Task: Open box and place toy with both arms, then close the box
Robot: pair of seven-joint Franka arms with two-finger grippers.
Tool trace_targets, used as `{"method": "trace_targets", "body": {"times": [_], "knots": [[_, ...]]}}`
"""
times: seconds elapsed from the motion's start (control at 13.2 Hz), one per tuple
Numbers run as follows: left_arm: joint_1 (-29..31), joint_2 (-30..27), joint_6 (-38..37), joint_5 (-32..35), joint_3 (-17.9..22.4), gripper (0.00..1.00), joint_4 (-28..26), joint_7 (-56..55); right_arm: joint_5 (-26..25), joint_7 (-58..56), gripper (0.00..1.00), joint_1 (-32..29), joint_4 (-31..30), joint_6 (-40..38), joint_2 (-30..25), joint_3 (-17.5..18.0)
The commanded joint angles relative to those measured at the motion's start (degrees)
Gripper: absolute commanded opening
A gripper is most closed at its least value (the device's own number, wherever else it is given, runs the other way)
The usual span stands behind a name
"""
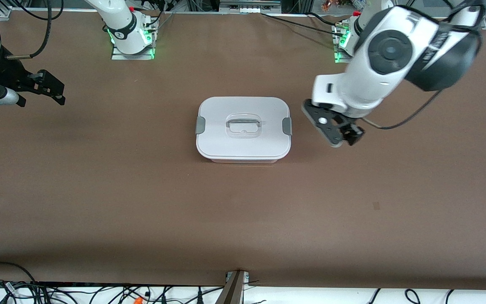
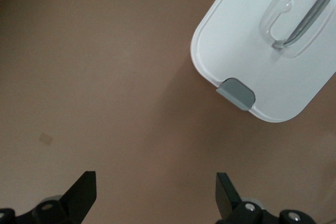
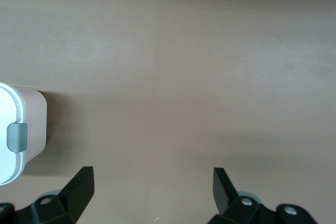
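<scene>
White lidded box (image 1: 243,129) sits mid-counter (image 1: 141,202), lid on, grey side clips (image 1: 287,126) down. No toy in view. Fits either toy not yet in, or toy in and box reclosed. Left end effector (image 1: 341,133) hangs high up, off to one side of the box, fingers wide, empty. Right end effector (image 1: 51,89) waits at its own end, wide, empty.

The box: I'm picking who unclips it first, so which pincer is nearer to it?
Left. The left pincer hovers open high up, off to one side of the box. The right pincer waits open at the table's end.
</scene>
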Motion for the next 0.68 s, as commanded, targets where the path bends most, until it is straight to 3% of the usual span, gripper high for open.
{"method": "trace_targets", "body": {"times": [0.0,0.38,0.61], "knots": [[1.0,-1.7,-4.2,-1.0,1.6,1.0,2.4,0.3,1.1,0.4,1.0,-0.5,1.2,-0.3,0.4,0.3],[-8.5,-10.1,-2.7,-10.6,27.0,1.0,-0.9,-0.6,1.1,0.4,1.0,-0.5,1.2,-0.4,0.4,0.2],[-10.7,-17.2,5.4,-10.7,34.5,1.0,-8.9,-6.9,1.1,0.5,1.0,-0.5,1.2,-0.4,0.4,0.2]]}}
